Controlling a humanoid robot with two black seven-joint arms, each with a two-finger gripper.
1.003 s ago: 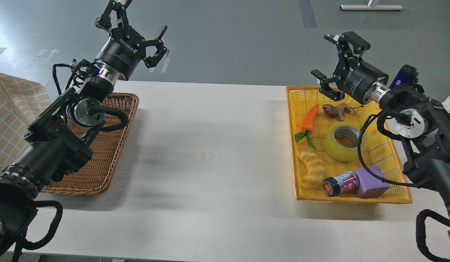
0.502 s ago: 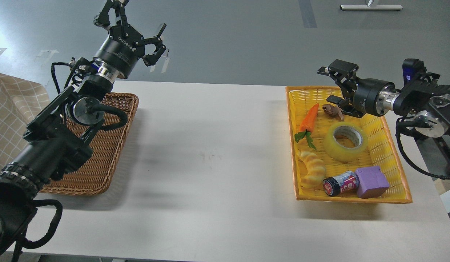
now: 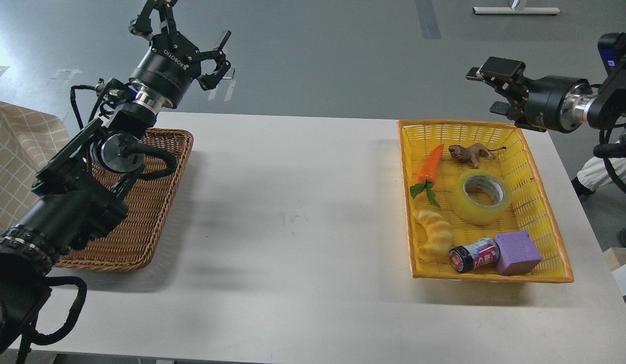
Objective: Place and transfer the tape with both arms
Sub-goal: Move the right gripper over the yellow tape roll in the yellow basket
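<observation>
The tape [image 3: 480, 196], a wide translucent yellow roll with a pale core, lies flat in the yellow basket [image 3: 545, 222] at the right of the white table. My right gripper [image 3: 487, 91] is open and empty, held high past the basket's far right corner, well above and behind the tape. My left gripper [image 3: 184, 28] is open and empty, raised above the far end of the brown wicker basket [image 3: 141, 222] at the left.
In the yellow basket with the tape lie an orange carrot toy [image 3: 428, 167], a brown animal figure [image 3: 470, 152], a yellow twisted bread toy [image 3: 434, 233], a small dark jar [image 3: 474, 255] and a purple block [image 3: 518, 252]. A checked cloth [image 3: 14, 151] sits at far left.
My right arm has swung to the right, moving its gripper from over the basket's far edge to beyond its far right corner. The left arm barely moved.
</observation>
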